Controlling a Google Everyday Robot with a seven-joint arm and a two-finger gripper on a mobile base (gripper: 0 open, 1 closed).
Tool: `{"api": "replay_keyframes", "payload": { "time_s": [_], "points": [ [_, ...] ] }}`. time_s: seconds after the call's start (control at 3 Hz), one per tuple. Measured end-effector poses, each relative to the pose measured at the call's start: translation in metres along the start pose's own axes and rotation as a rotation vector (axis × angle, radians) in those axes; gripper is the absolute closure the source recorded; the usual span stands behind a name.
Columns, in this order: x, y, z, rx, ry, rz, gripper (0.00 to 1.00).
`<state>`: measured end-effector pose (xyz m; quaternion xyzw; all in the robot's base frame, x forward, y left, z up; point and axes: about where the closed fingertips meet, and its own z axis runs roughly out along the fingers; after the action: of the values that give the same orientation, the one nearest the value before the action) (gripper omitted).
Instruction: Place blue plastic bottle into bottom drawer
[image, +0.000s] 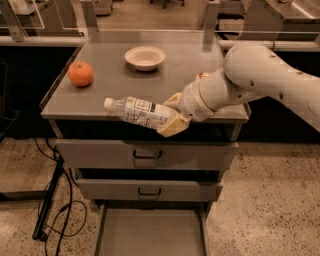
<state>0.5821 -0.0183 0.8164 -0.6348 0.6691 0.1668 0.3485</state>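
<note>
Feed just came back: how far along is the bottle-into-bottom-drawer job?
Done: the bottom drawer stands open. In hand: the hand is shut on the bottle, holding it sideways at the front edge of the cabinet top. Left: lower it into the drawer and let go.

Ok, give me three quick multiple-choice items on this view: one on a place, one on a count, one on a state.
1. Where is the blue plastic bottle?
A on the floor of the bottom drawer
B held at the front edge of the cabinet top
C lying on the ground

2. How many drawers are pulled out?
A one
B two
C three

3. How is the gripper?
A open, above the bottle
B shut on the bottle
C open, inside the drawer

Answers:
1 B, the bottle hangs sideways at the front edge, cap to the left.
2 A, only the bottom drawer is out.
3 B, the gripper clasps the bottle's base.
</note>
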Motion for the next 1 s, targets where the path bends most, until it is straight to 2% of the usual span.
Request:
{"api": "replay_keyframes", "payload": {
  "time_s": [1.0],
  "points": [
    [0.001,-0.0084,-0.001,0.001,-0.004,-0.004,1.0]
  ]
}}
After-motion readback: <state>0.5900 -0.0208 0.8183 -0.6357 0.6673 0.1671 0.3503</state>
